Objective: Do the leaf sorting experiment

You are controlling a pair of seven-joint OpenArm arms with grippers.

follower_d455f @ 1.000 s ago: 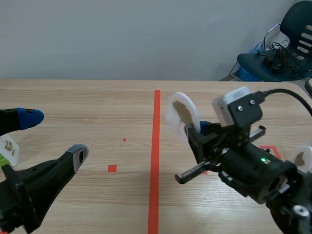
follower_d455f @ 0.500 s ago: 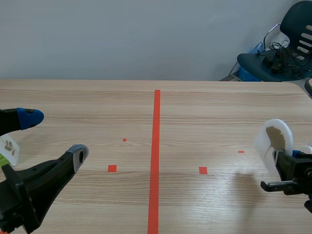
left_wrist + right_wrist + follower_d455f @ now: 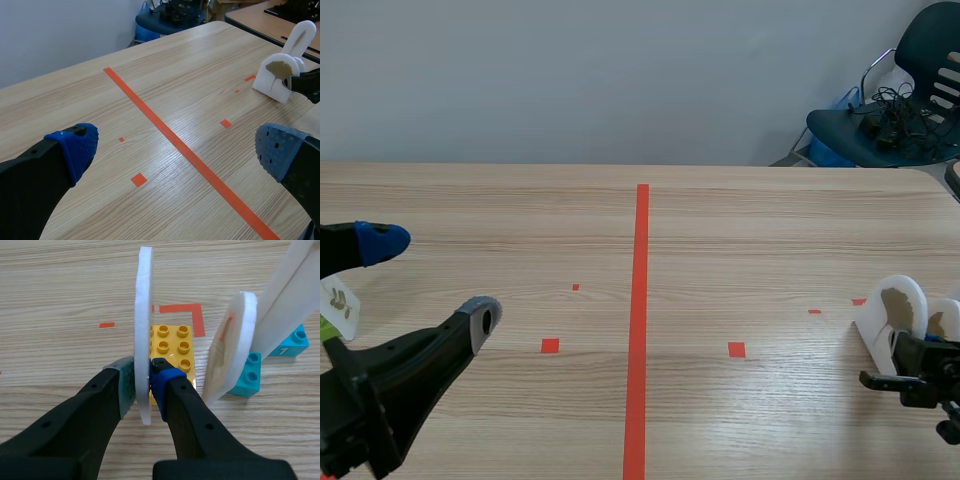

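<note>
Right gripper [image 3: 144, 382] is clamped on an upright white disc [image 3: 145, 315], far on the robot's right of the table [image 3: 165, 85], just beside a yellow brick [image 3: 172, 347] (seated on it or not, can't tell). A second white disc [image 3: 230, 345] stands near it by a teal brick [image 3: 247, 376]. Left gripper [image 3: 176, 147] has its fingers wide apart, holding nothing.

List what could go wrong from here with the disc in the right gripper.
1. The right gripper pinches the white disc only near its lower edge. Pressing it down at the yellow brick could tilt it or let it slip.
2. The second disc, standing by the teal brick, is close beside it. A sideways move or the opening fingers might knock it over.
</note>
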